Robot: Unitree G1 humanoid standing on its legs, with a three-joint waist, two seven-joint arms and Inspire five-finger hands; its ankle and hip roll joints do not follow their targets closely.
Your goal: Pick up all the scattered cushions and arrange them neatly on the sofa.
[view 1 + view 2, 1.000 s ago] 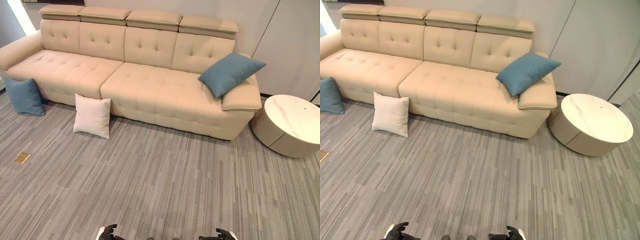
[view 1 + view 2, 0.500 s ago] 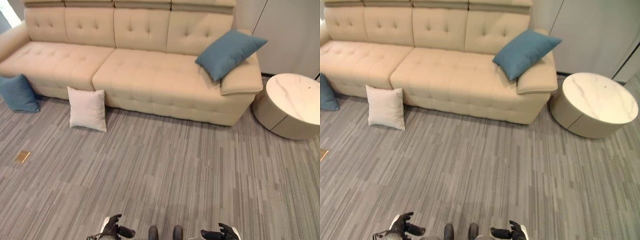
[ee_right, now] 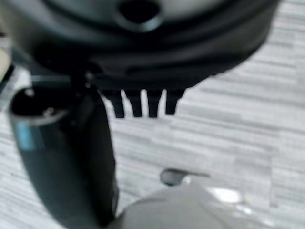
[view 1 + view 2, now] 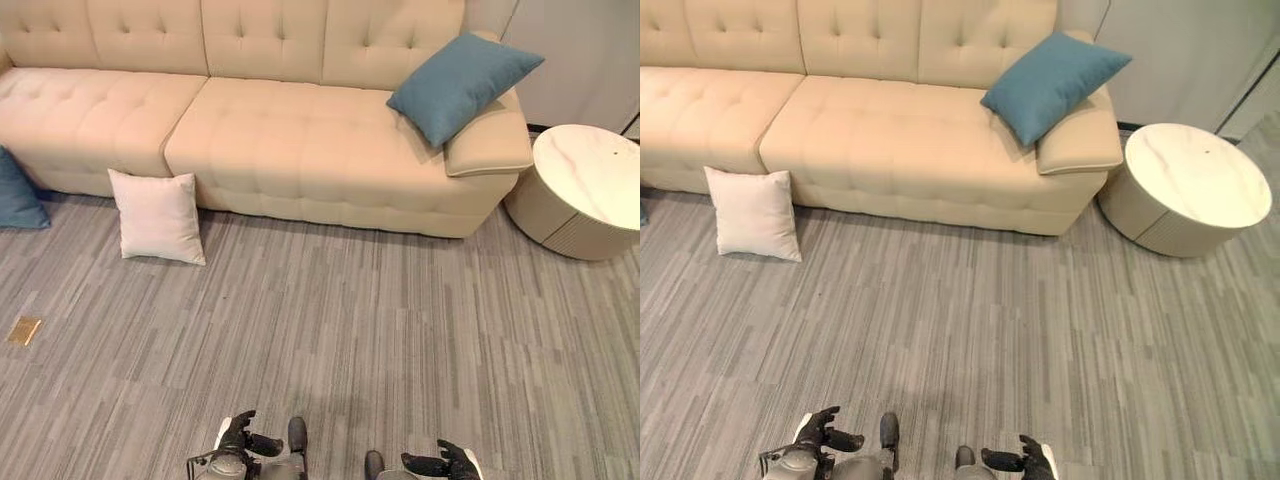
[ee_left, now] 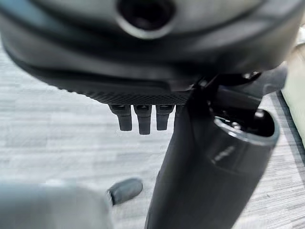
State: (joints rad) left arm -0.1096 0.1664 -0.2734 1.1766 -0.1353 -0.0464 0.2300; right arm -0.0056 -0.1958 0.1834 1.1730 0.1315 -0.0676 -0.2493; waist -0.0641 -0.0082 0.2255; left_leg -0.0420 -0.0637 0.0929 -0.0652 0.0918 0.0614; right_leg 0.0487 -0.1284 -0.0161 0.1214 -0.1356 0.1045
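Note:
A long beige sofa [image 4: 280, 130] runs across the far side of the grey carpet. A teal cushion [image 4: 462, 85] leans on its right armrest. On the floor, a white cushion [image 4: 157, 216] stands propped against the sofa's front, and a second teal cushion [image 4: 15, 192] shows at the left edge. My left hand [image 4: 238, 440] and right hand [image 4: 440, 463] hang low near the bottom of the eye views, far from every cushion. In each wrist view the fingers [image 5: 139, 118] [image 3: 143, 103] hang straight and the thumb stands apart, holding nothing.
A round white side table [image 4: 585, 190] stands right of the sofa's armrest. A small brass floor plate [image 4: 23, 330] is set in the carpet at the left. A pale wall panel [image 4: 590, 50] rises behind the table. Wide carpet lies between me and the sofa.
The whole picture has shifted: the sofa and cushions have slid up and sit larger, so the camera has moved closer and tilted down. Both hands show a little higher in the picture.

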